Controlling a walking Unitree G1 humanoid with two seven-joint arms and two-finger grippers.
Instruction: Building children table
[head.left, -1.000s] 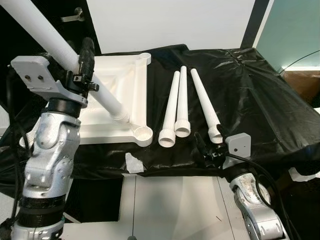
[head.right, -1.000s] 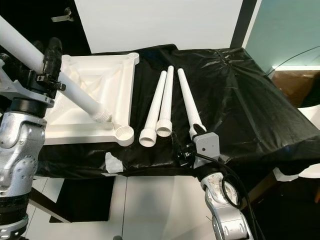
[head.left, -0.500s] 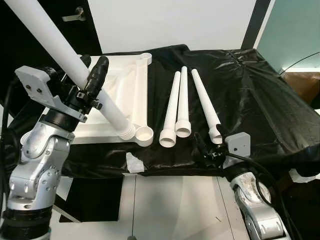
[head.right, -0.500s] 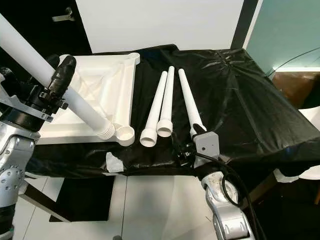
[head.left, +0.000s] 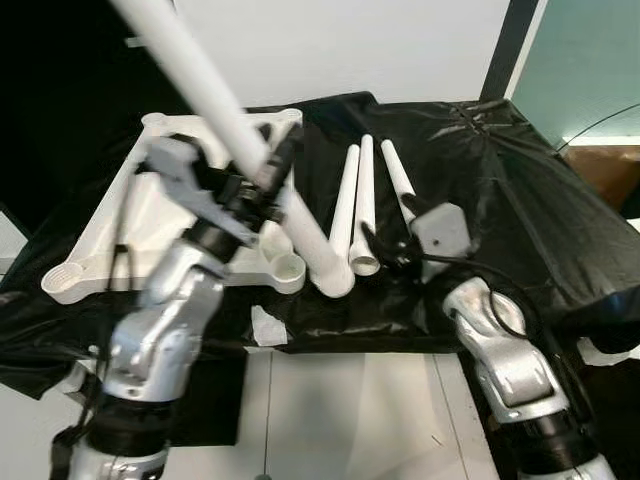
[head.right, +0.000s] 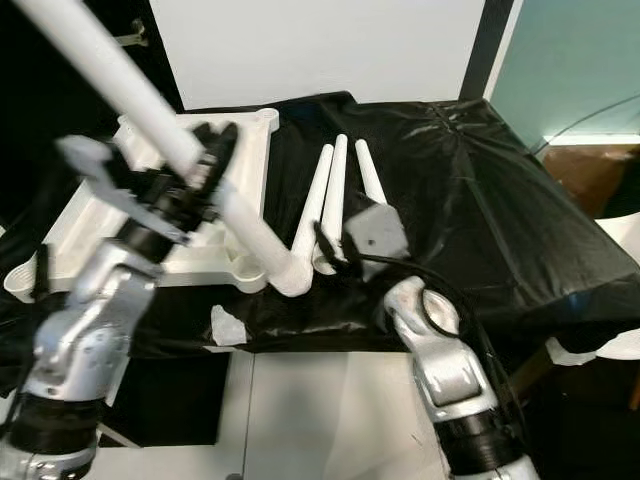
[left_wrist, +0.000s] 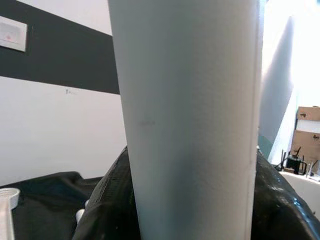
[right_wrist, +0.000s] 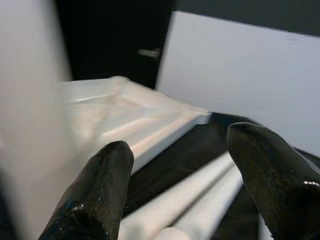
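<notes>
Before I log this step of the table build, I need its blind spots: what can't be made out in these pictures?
- Held leg: its far end is cut off by the head views' top edge.
- Left gripper: blurred by motion in the head views; in the left wrist view the leg hides its contact.
- Third loose leg: its near end is hidden behind the right gripper.
- Tabletop: partly covered by the left arm.

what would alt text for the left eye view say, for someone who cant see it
The left gripper holds a long white table leg slanting over an upside-down white tabletop on black sheeting. Three more white legs lie beside it, with the open right gripper over them.
</notes>
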